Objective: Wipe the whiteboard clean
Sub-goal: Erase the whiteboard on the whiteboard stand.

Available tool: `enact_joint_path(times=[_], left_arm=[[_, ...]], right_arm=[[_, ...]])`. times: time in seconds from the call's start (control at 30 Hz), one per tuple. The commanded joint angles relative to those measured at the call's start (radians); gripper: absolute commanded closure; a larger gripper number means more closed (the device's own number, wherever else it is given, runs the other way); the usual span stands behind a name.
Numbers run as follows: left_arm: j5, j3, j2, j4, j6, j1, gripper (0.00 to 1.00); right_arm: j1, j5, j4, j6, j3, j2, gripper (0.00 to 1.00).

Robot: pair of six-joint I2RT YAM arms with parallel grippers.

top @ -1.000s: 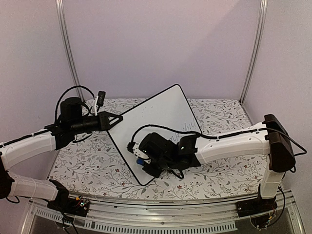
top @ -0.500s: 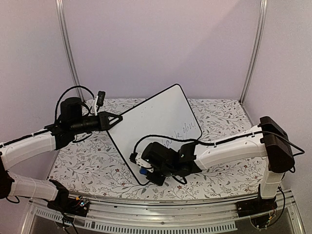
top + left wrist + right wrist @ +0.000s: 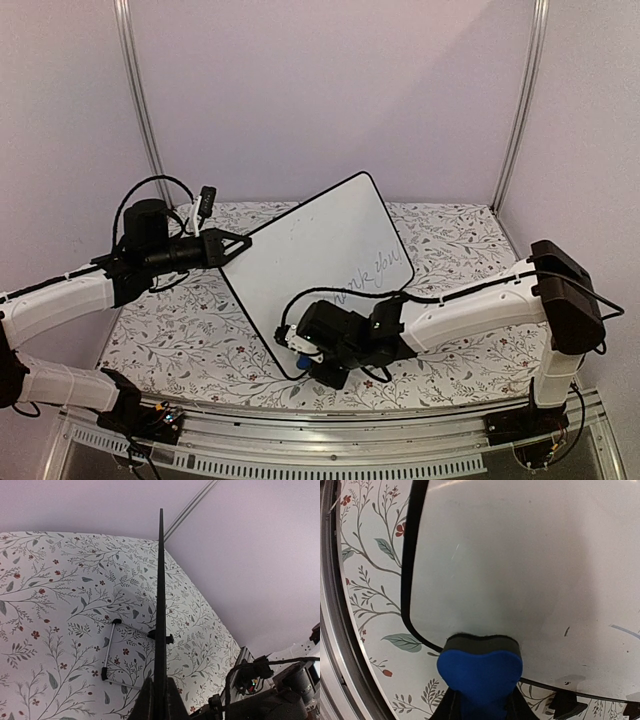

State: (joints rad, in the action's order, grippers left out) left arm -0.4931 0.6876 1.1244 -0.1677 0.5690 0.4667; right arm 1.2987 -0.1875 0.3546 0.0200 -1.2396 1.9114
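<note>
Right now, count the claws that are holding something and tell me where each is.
2. The left claw clamps the left side of the whiteboard; the right claw holds the blue eraser at the board's near corner.

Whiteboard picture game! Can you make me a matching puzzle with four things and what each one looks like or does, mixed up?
1 whiteboard
2 eraser
3 left gripper
4 right gripper

A blue, at the board's corner
B clamped on the board's edge
C white, black frame, faint writing
D holding the eraser

Pairs: 1-C, 2-A, 3-B, 4-D
</note>
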Motion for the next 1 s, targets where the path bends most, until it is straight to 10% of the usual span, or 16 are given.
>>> enact_joint_path(times=[0.0, 0.97], left_arm=[[-0.017, 0.022, -0.014, -0.076, -0.008, 0.014, 1.0], [-0.02, 0.022, -0.009, -0.076, -0.008, 0.013, 1.0]], right_arm=[[-0.008, -0.028, -0.01, 0.017, -0.089, 0.005, 1.0], [-0.099, -0.001, -0.094, -0.059, 0.076, -0.024, 1.0]])
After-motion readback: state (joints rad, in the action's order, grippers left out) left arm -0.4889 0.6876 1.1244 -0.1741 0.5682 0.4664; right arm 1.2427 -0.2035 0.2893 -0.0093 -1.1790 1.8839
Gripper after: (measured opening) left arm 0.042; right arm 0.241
